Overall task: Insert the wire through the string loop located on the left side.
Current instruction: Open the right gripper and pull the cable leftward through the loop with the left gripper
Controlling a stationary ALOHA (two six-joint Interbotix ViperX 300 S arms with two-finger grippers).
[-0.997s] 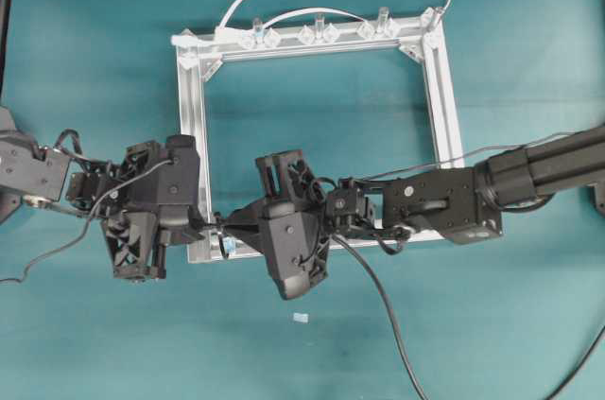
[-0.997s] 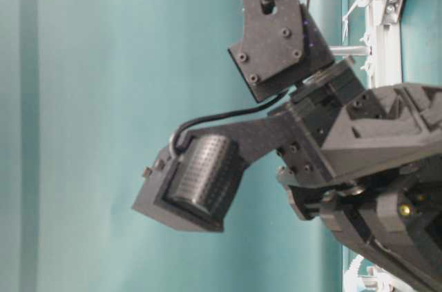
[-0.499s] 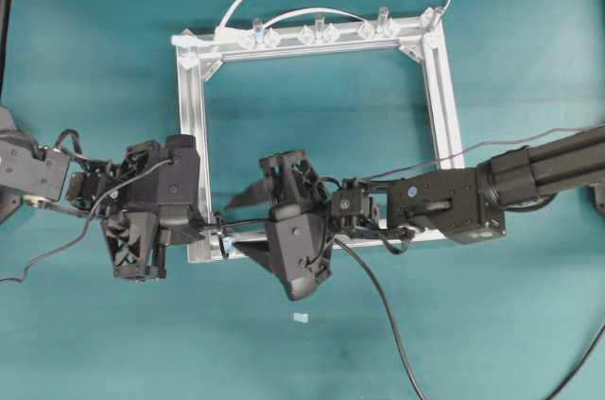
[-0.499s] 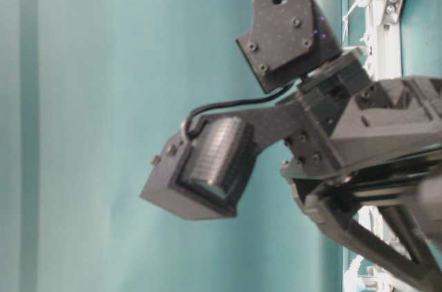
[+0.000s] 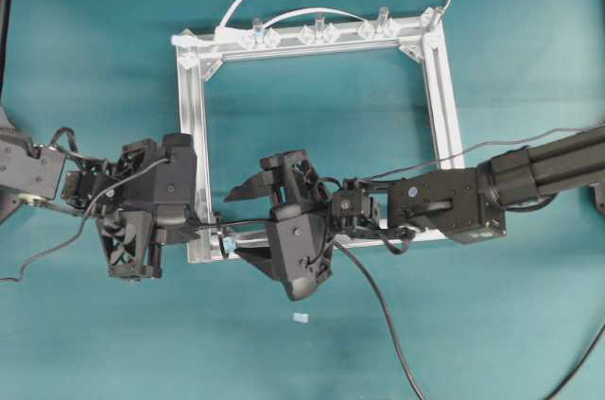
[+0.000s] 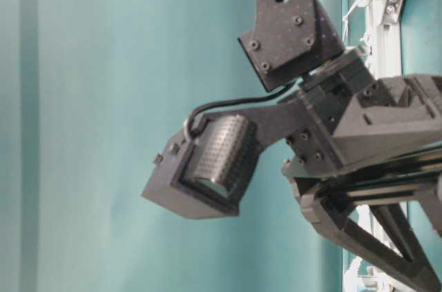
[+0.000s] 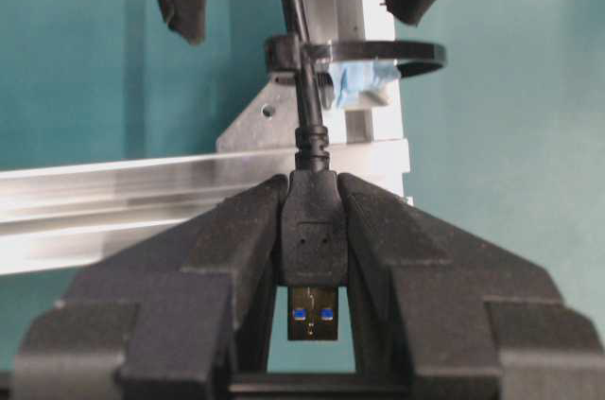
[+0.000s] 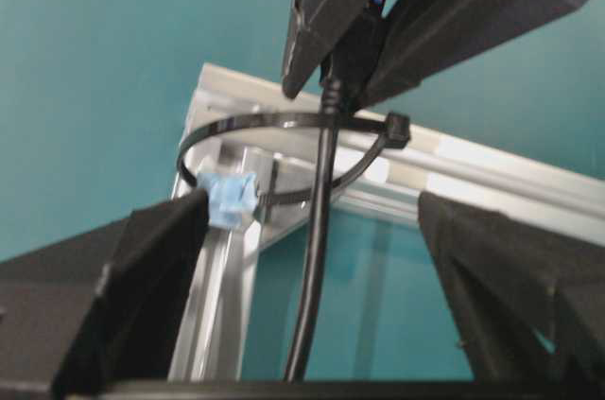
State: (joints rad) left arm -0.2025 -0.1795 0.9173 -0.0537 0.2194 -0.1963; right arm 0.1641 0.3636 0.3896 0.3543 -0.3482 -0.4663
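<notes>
The USB plug of the wire is pinched between the fingers of the left hand, held level just beyond the lower left corner of the aluminium frame. The wire is seen threaded through the string loop, whose pale-blue tab is fixed to the frame. The right hand is held spread wide on either side of the wire, touching nothing, low over the teal desk.

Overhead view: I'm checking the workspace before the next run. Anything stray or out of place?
A small pale-blue scrap lies loose on the teal mat, apart from the aluminium frame. What it is cannot be told.
</notes>
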